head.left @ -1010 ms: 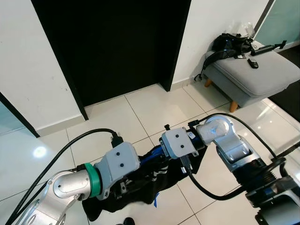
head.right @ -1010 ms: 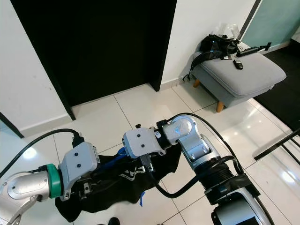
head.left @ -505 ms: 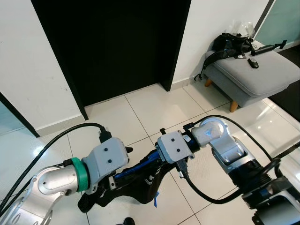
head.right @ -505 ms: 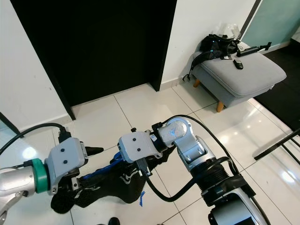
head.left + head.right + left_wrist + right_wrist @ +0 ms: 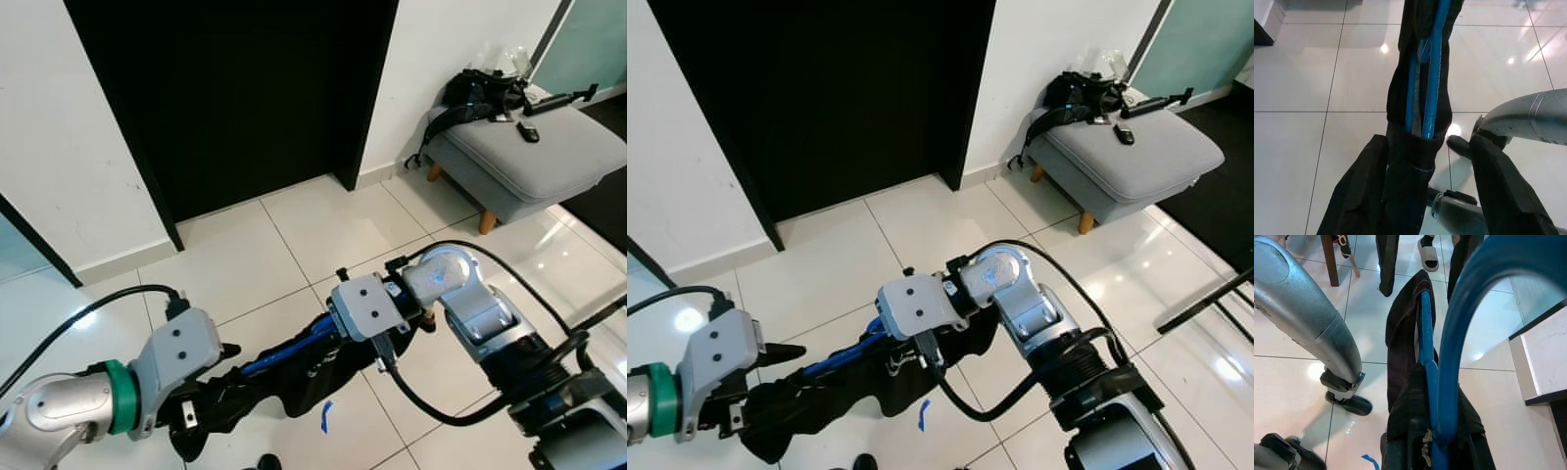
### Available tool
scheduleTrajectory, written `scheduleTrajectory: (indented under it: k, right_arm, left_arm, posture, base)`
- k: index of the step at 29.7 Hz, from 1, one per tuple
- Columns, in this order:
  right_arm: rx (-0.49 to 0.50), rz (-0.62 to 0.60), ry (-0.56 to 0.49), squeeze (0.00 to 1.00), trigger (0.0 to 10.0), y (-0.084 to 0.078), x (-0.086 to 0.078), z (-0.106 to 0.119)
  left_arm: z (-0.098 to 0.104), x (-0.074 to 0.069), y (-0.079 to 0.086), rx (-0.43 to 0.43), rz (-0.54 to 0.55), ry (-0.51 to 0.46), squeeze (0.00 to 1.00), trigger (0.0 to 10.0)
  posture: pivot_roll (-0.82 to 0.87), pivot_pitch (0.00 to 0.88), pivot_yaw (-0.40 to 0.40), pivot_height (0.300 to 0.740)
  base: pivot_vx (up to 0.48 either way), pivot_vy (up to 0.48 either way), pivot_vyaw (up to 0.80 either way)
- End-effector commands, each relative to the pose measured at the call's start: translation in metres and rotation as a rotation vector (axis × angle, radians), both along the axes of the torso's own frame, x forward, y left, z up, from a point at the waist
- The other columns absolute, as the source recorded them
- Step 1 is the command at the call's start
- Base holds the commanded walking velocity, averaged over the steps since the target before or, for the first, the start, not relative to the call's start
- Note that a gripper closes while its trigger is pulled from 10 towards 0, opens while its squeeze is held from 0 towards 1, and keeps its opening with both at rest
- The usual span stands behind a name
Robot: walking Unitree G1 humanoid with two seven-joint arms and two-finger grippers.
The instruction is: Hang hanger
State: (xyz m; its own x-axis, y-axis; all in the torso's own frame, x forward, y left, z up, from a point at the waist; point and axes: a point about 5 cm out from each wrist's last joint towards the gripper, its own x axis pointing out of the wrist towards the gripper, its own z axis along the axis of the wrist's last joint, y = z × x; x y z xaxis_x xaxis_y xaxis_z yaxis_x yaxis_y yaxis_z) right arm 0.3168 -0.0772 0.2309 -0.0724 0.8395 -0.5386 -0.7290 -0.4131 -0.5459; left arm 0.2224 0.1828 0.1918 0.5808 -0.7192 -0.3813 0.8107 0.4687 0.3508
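Blue hanger (image 5: 294, 345) with a black garment (image 5: 265, 392) draped on it is stretched level between both grippers over the floor — likely to keep the cloth from sliding off. Left gripper (image 5: 1422, 147) is open around the cloth-covered end; right gripper (image 5: 338, 338) grips the other end — can't tell its jaws' state.

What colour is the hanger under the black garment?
Blue; the hanger shows best in the right wrist view.

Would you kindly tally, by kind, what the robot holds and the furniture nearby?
Blue hanger: 1
Black garment: 1
Grey footstool: 1
Grippers, left and right: 2
Total: 5
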Motion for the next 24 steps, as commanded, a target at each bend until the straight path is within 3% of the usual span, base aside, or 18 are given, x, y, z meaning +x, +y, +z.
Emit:
scheduleTrajectory:
  k: [1,7,8,10,11,13,15,24]
  right_arm:
    - [-0.003,0.026,-0.003,0.0,10.0,0.002,-0.003,-0.001]
    - [0.002,0.031,-0.007,0.0,10.0,0.003,-0.003,0.001]
    - [0.002,0.031,-0.007,0.0,10.0,0.003,-0.003,0.002]
    - [0.002,0.031,-0.007,0.0,10.0,0.003,-0.003,0.002]
    - [0.002,0.031,-0.007,0.0,10.0,0.003,-0.003,0.002]
    - [0.001,0.031,-0.007,0.0,10.0,0.004,-0.003,0.002]
    - [0.001,0.031,-0.007,0.0,10.0,0.004,-0.003,0.002]
    - [0.002,0.031,-0.007,0.0,10.0,0.004,-0.003,0.002]
  left_arm:
    - [-0.007,-0.003,0.001,0.004,-0.006,0.031,0.0,10.0]
    - [-0.018,0.001,-0.004,0.012,0.004,0.02,0.0,10.0]
    - [-0.017,0.002,-0.006,0.003,0.004,0.016,0.0,9.0]
    - [-0.017,0.002,-0.006,0.003,0.004,0.016,0.0,9.0]
    - [-0.017,0.004,-0.007,-0.004,0.004,0.013,0.0,5.5]
    - [-0.017,0.006,-0.01,-0.011,0.0,0.009,0.0,0.4]
    - [-0.017,0.006,-0.011,-0.018,-0.002,0.006,0.0,0.0]
    - [-0.019,0.002,-0.015,-0.001,-0.056,0.006,0.0,0.0]
  posture:
    - [-0.01,0.226,0.057,0.74]
    - [-0.01,0.224,0.053,0.74]
    - [-0.01,0.225,0.053,0.74]
    - [-0.01,0.225,0.053,0.74]
    - [-0.01,0.226,0.053,0.74]
    - [-0.02,0.227,0.053,0.74]
    - [-0.02,0.228,0.054,0.74]
    - [-0.02,0.229,0.054,0.74]
  base:
    - [0.0,0.0,0.0]
    - [0.0,0.0,0.0]
    - [0.0,0.0,0.0]
    - [0.0,0.0,0.0]
    - [0.0,0.0,0.0]
    - [0.0,0.0,0.0]
    - [0.0,0.0,0.0]
    - [0.0,0.0,0.0]
